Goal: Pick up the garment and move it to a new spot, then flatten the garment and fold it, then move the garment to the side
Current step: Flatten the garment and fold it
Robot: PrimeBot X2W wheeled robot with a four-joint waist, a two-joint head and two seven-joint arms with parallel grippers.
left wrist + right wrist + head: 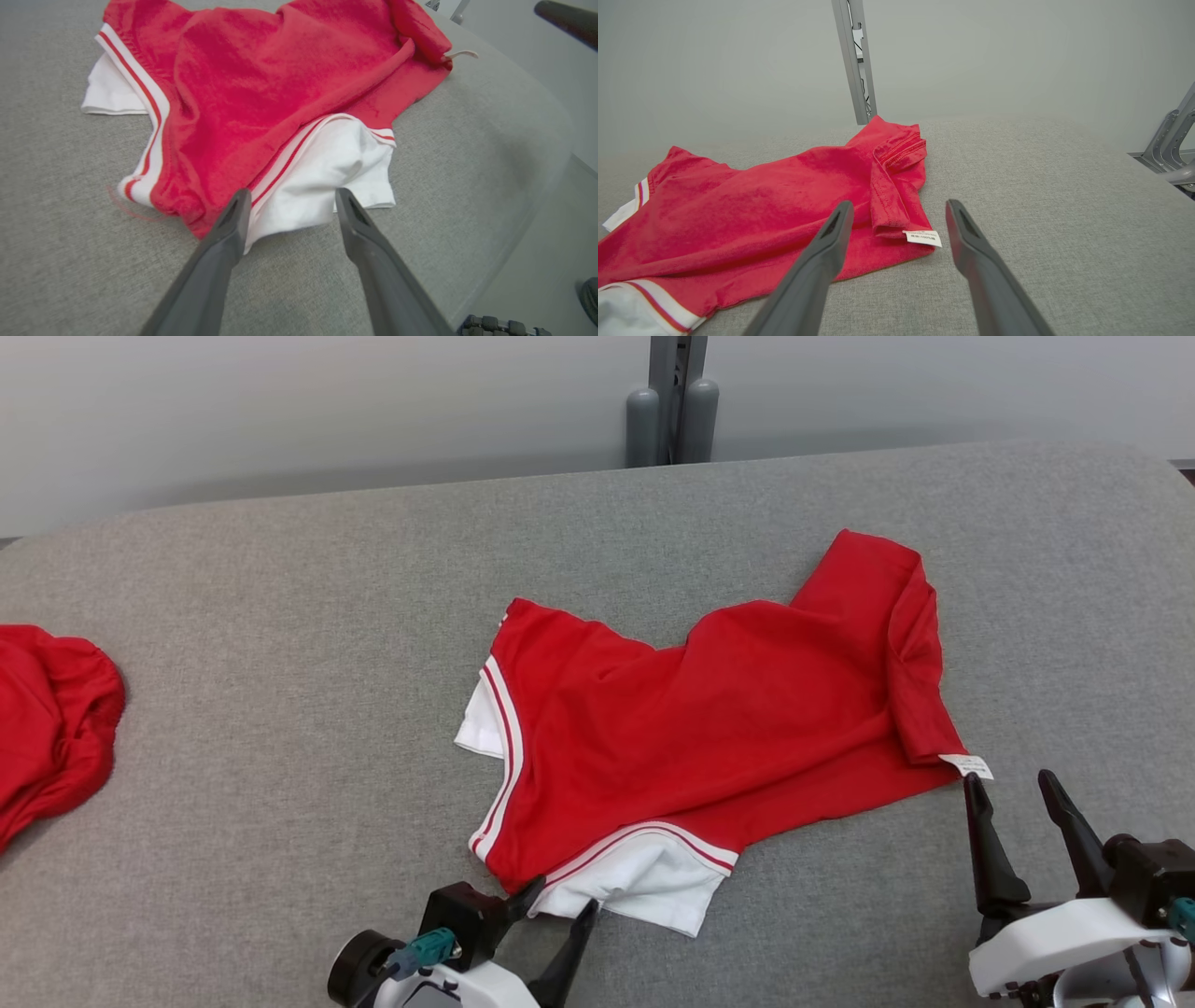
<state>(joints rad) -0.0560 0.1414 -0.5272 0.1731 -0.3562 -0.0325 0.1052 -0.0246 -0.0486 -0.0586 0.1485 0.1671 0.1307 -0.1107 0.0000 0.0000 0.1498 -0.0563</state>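
The garment [709, 719] is a red shirt with white, red-striped sleeves, lying rumpled in the middle of the grey padded table [280, 644]. My left gripper [563, 907] is open at the shirt's near white sleeve [322, 172], its fingertips [239, 200] straddling the sleeve's edge. My right gripper [1013, 787] is open at the shirt's near right corner, just by the white label [967, 765]. In the right wrist view the label [923, 237] and the folded hem [892, 196] lie between the open fingers [838, 224].
A second red cloth [47, 719] lies bunched at the table's left edge. A grey post [674, 397] stands behind the table's far edge. The table's near right edge [528, 205] drops to the floor.
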